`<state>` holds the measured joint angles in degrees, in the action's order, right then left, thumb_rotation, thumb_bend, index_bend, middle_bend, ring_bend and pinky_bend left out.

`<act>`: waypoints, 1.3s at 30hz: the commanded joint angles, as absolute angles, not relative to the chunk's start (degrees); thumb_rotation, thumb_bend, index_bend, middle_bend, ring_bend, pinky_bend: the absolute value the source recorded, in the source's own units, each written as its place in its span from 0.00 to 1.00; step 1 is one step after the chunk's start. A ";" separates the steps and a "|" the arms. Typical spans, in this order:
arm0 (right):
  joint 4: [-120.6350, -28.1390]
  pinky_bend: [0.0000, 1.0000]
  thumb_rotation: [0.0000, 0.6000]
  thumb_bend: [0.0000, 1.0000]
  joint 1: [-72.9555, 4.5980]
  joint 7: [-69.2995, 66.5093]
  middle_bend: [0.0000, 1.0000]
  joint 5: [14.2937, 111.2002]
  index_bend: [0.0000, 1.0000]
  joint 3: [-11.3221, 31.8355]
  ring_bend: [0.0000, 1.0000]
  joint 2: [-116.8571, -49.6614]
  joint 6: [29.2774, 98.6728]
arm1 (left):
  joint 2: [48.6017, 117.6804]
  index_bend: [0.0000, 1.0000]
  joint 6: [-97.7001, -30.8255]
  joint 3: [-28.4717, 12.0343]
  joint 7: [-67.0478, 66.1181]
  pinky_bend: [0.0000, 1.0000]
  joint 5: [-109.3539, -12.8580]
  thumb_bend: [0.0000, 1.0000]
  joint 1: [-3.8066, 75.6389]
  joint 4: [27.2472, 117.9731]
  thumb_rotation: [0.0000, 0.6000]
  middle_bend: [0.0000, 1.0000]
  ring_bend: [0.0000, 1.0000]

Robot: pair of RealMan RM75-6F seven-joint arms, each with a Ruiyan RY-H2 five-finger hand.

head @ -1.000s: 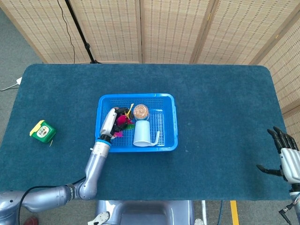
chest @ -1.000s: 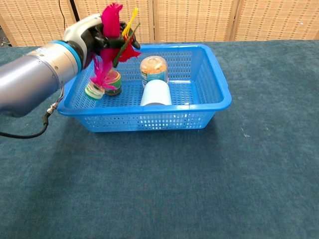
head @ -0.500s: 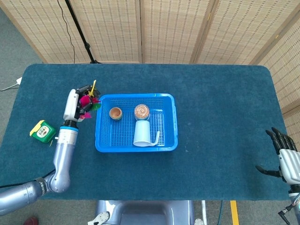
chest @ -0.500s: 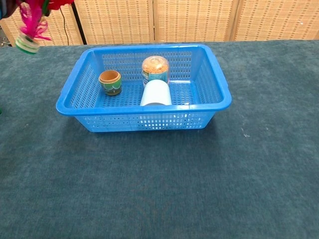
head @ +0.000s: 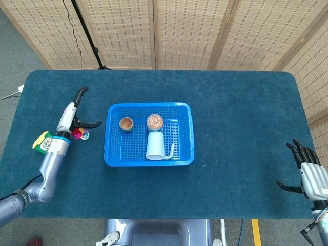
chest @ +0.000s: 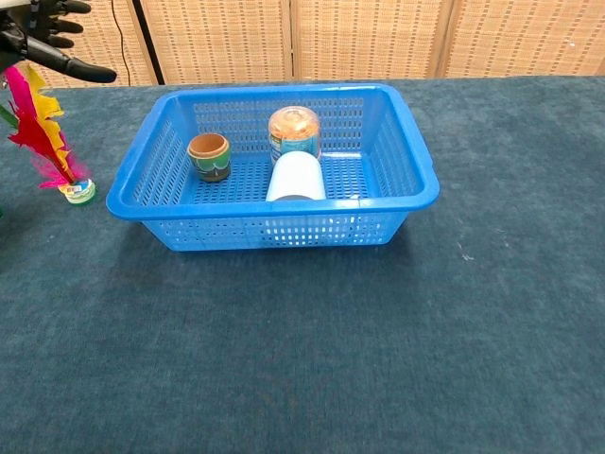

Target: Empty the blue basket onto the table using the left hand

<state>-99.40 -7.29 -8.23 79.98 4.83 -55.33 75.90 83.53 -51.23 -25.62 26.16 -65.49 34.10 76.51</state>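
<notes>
Holding three things, the perforated blue basket (chest: 402, 194) sits mid-worktop (head: 241, 128): a small brown pot (chest: 209, 156), a clear-domed jar (chest: 293, 130) and a pale cup (chest: 296, 177) lying on its side. Beside its left wall a feathered shuttlecock (chest: 43, 137) stands upright on the carpet-like cloth. Above it, the left hand (head: 73, 113) spreads empty. At the right edge, the right hand (head: 307, 171) is splayed, empty.
</notes>
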 commanded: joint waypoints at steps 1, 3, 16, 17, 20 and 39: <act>-99.61 0.00 1.00 0.00 -7.32 -8.05 0.00 79.95 0.00 4.84 0.00 -55.34 75.93 | 81.19 0.00 -56.14 -22.19 21.12 0.00 -71.73 0.00 33.85 77.44 1.00 0.00 0.00; -99.70 0.00 1.00 0.00 -7.19 -8.05 0.00 80.03 0.00 4.83 0.00 -55.27 76.25 | 79.92 0.00 -57.53 -20.61 18.99 0.00 -74.74 0.00 33.88 79.41 1.00 0.00 0.00; -99.22 0.00 1.00 0.00 -7.25 -9.41 0.00 79.59 0.00 5.03 0.00 -54.94 75.98 | 78.30 0.00 -48.61 -15.16 -2.18 0.00 -75.79 0.00 41.40 87.79 1.00 0.00 0.00; -99.16 0.00 1.00 0.00 -7.29 -9.46 0.00 79.50 0.00 5.05 0.00 -54.94 75.90 | 79.36 0.00 -47.78 -15.31 -4.63 0.00 -74.29 0.00 42.47 87.61 1.00 0.00 0.00; -99.05 0.00 1.00 0.00 -7.38 -9.63 0.00 79.35 0.00 5.07 0.00 -54.94 75.66 | 82.37 0.00 -46.57 -16.01 -9.86 0.00 -69.71 0.00 44.92 86.96 1.00 0.00 0.00; -97.37 0.00 1.00 0.00 -7.89 -11.83 0.00 75.95 0.00 6.45 0.00 -54.72 74.04 | 92.38 0.00 -45.89 -18.87 -29.65 0.06 -46.43 0.07 58.76 80.75 1.00 0.00 0.00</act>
